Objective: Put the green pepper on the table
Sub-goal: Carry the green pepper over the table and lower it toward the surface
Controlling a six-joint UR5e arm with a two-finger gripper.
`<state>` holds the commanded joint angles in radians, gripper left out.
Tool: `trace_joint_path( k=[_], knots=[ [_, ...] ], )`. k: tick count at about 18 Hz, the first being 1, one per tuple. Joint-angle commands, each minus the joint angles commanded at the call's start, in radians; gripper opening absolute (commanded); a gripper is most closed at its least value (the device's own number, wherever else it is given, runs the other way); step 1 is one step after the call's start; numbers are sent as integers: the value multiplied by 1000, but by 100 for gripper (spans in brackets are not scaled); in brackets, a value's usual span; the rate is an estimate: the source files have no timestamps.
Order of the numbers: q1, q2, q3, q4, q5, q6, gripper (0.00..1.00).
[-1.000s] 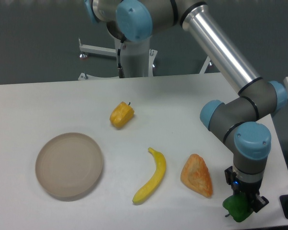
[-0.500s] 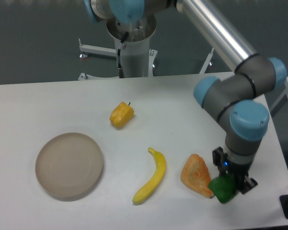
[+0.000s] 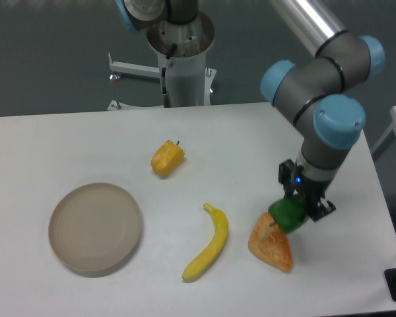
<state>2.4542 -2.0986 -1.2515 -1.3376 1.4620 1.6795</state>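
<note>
In gripper point(image 3: 297, 210): green pepper point(image 3: 287, 214), stem lower-left.

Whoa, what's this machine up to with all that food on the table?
The robot arm's gripper is shut on a green pepper and holds it just above an orange wedge-shaped piece of food near the right side of the white table. The pepper is not set down yet. A banana, a yellow pepper and a beige plate with nothing on it lie untouched.
</note>
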Motion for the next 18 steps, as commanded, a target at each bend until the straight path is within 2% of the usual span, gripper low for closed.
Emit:
trace_joint_path(
  k=[3,6,7,8,11,18],
  knots=[
    [41,34,-72,2,-8,107,33],
    [57,49,-114,11,-8,149,33],
    [83,83,-206,71,-8,182,33],
    [84,87,-224,92,-8,187,33],
    [89,88,-252,121,-8,189,33],
    [97,97,-292,115,-91,163,33]
  ],
)
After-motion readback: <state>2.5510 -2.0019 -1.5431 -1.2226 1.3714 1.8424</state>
